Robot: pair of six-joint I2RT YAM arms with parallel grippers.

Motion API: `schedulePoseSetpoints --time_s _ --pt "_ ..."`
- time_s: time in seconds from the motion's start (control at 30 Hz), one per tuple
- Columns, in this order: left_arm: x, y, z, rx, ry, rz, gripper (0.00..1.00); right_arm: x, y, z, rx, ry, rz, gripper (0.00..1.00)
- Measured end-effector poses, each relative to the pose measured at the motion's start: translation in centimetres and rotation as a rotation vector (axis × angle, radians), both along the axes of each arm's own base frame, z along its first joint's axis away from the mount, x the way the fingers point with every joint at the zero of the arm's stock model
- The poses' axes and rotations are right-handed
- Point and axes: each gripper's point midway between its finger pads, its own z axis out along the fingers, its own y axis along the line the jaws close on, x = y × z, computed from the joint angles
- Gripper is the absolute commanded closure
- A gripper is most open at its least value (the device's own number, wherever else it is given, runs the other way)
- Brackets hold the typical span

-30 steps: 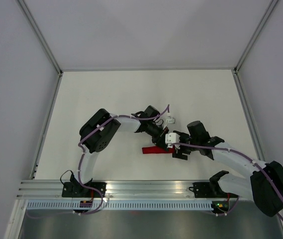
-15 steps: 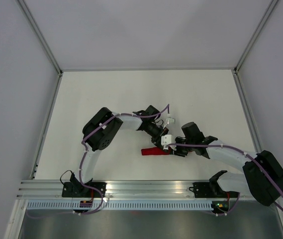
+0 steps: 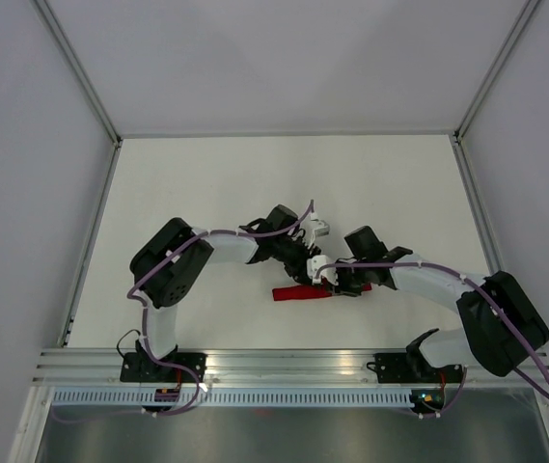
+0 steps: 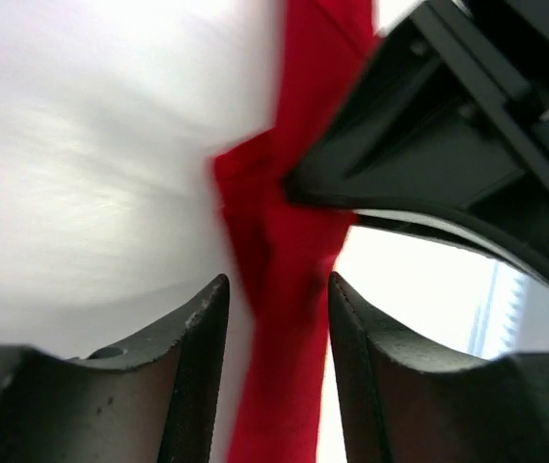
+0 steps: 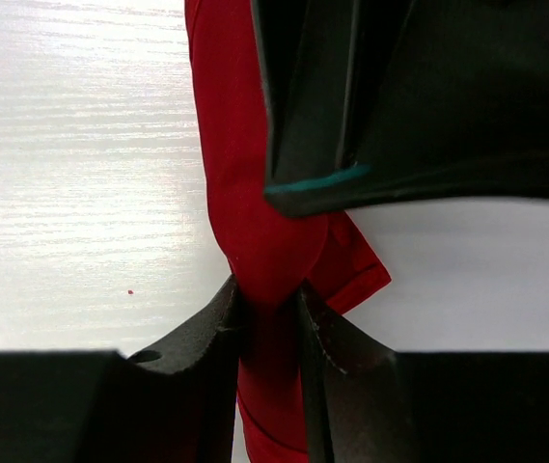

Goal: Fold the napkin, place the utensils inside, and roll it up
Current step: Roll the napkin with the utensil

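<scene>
Since the earlier overhead frame, the left arm's elbow is swung out toward the left and the right arm is drawn in toward the centre; the napkin point(image 3: 299, 292) is left where it was, a narrow red roll lying just below the middle of the white table point(image 3: 206, 183). Both wrists are now crowded over its right end.

The left gripper point(image 4: 277, 287) is seen with its jaws parted, set astride the roll with only a sliver of slack; the cloth is not pinched there. The right gripper point(image 5: 269, 289) is narrowed onto the napkin, a fold of red cloth being nipped between its fingertips, beside a loose corner that is splayed out to the right in that view. The utensils are not seen in any view; whether they are wrapped inside cannot be told.

The rolling step is judged to be nearly finished, with the hold being passed from left to right; for the next move, the loose corner needs to be tucked and the roll kept tight while the left jaws are cleared.
</scene>
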Motion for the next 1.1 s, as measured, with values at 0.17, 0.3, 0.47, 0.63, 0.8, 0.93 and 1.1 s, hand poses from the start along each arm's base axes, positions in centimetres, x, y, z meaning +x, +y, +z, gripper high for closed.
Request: schedulePoseSetpoints --time_s 0.17,0.3,0.47,0.63,0.8,0.93,1.1 --pt "1.9 2.1 0.6 0.004 -0.194 0.166 0.39 0.1 -0.2 0.0 -0.017 0.069 0.022 0.76" --pt "3.0 4.1 1.9 -0.035 -0.342 0.293 0.37 0.5 -0.2 0.0 -0.020 0.173 0.037 0.76" --pt "3.5 5.9 3.1 -0.087 -0.471 0.400 0.37 0.8 -0.2 -0.1 -0.015 0.301 0.042 0.76" --pt "1.8 4.8 4.3 -0.105 -0.601 0.401 0.37 1.0 -0.1 0.0 -0.014 0.420 0.039 0.76" --pt "-0.7 2.7 4.9 -0.099 -0.754 0.306 0.36 1.1 -0.1 -0.1 -0.019 0.506 0.028 0.76" --pt "-1.2 1.6 4.5 -0.053 -0.844 0.234 0.35 1.2 -0.1 0.0 -0.023 0.558 0.017 0.76" --pt "-1.4 -0.6 3.6 0.010 -0.940 0.116 0.34 1.2 -0.1 -0.1 -0.022 0.595 0.007 0.76"
